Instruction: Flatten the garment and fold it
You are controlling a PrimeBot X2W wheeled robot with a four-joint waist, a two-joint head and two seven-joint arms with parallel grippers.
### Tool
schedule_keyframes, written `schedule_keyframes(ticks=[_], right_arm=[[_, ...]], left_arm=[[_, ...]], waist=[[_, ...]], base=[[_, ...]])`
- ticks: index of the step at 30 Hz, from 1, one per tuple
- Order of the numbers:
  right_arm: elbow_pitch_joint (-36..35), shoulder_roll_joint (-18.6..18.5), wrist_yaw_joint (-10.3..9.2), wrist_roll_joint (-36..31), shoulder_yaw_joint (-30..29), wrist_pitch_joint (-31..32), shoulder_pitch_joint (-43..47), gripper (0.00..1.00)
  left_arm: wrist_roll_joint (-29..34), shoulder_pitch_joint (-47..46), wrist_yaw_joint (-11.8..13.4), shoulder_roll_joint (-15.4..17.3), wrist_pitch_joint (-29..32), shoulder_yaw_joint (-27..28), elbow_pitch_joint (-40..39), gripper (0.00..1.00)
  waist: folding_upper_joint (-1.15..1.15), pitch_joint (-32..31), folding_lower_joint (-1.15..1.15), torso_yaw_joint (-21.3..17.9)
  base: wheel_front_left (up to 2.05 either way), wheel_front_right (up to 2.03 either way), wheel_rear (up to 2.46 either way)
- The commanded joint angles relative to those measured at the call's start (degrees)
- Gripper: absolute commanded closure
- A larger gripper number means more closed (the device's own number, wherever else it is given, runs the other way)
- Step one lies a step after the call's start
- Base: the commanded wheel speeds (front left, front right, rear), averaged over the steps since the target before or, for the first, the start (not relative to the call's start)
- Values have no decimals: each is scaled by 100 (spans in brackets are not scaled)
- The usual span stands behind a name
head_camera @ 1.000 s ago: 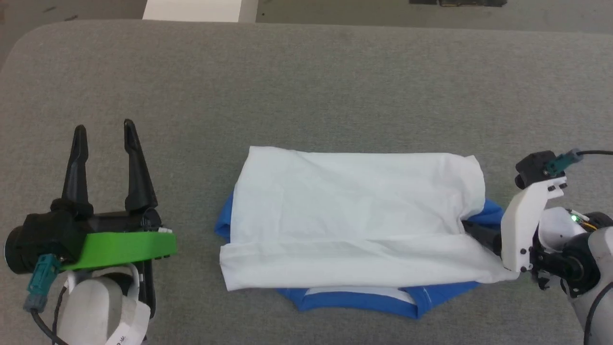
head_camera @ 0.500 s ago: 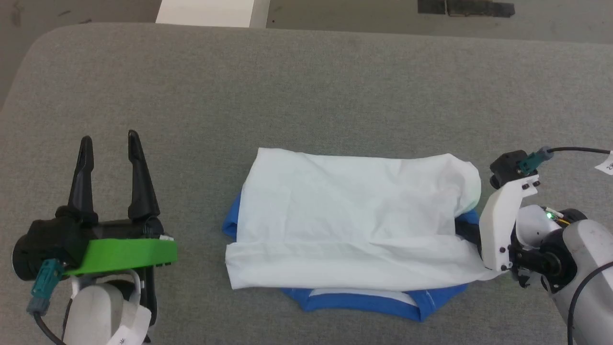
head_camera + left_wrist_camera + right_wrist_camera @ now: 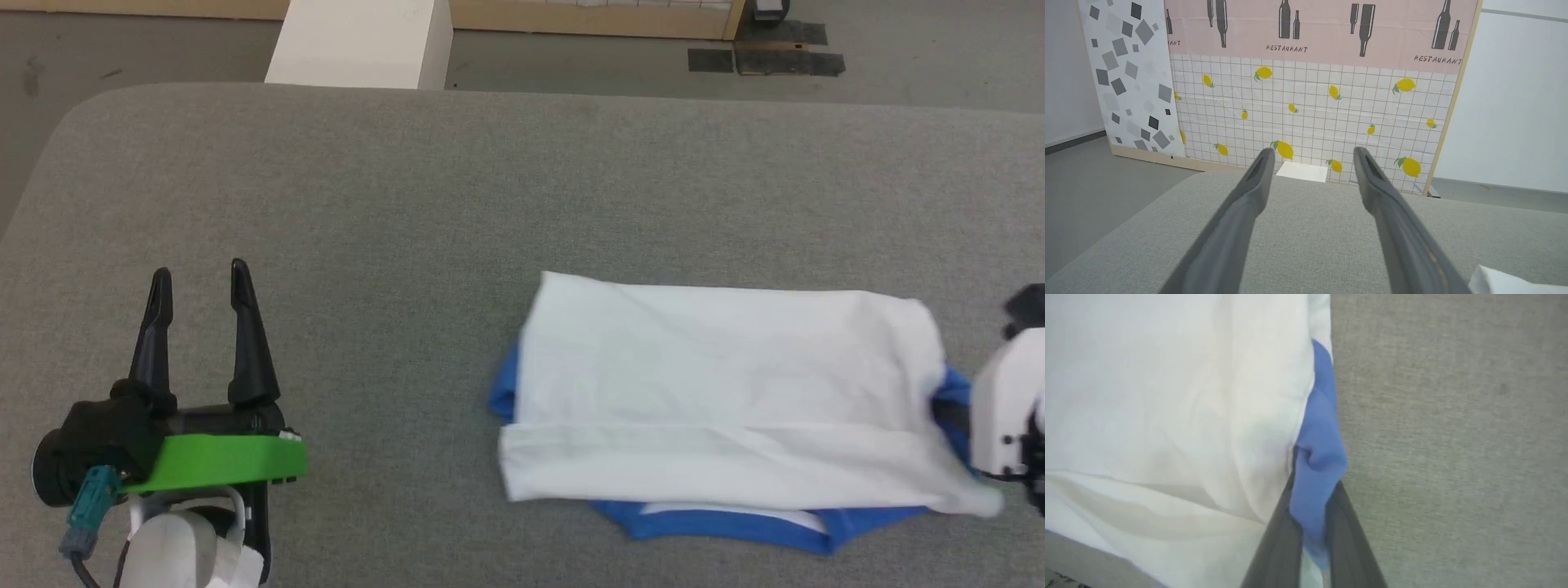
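Garment [image 3: 718, 384] lies folded, its blue sleeve [image 3: 1323, 416] pinched in right hand [image 3: 1316, 471].

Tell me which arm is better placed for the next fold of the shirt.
Right. The right gripper is shut on the blue sleeve at the right edge of the garment, ready to lift or pull. The left gripper stands open over the bare grey surface, well apart from the cloth.

Folded white garment [image 3: 727, 384] with blue sleeves lies flat on grey surface.

Garment [image 3: 718, 384] on table [image 3: 408, 188], R side
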Motion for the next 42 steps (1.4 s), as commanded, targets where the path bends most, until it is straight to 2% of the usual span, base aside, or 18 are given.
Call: schedule_keyframes(ticks=[1,2,5,6,8,16,21,26,31,42], right_arm=[[52,-46,-6,-161,-182,51,75,100],[122,-74,-6,-437,-485,97,109,100],[156,12,-6,-864,-846,152,124,100],[-45,101,-6,-1183,-852,281,130,100],[-381,53,-6,-1305,-605,445,143,100],[-2324,-29,-6,-714,202,1669,209,100],[-2998,284,-6,-486,647,1944,86,100],[-2804,759,-6,-536,1188,1742,-182,100],[-2271,1366,-6,-655,1559,1188,-585,100],[-932,2208,-6,-1156,1859,74,-1002,100]], left_arm=[[22,64,-47,-31,-21,10,5,0],[26,69,-60,-36,-21,8,9,0],[33,69,-82,-41,-21,-4,43,0],[39,74,-96,-45,-21,-2,64,0],[40,97,-99,-46,-21,20,73,0],[32,244,-113,-49,-21,47,111,0],[-50,215,-90,-50,-22,-30,135,0],[-115,177,-82,-50,-22,-102,143,0],[-142,158,-73,-51,-22,-142,160,0],[-263,75,2,-51,-22,-227,159,0]], waist=[[0,-6,0,-1],[0,-3,0,4],[0,-1,0,9],[0,-29,0,1],[0,-72,0,-25],[0,-298,0,-139],[0,-293,0,-118],[0,-213,0,6],[0,-96,0,165],[0,167,0,357]], base=[[0,0,0],[0,0,0],[0,0,0],[0,0,0],[0,0,0],[0,0,0],[0,0,0],[0,0,0],[0,0,0],[0,0,0]])
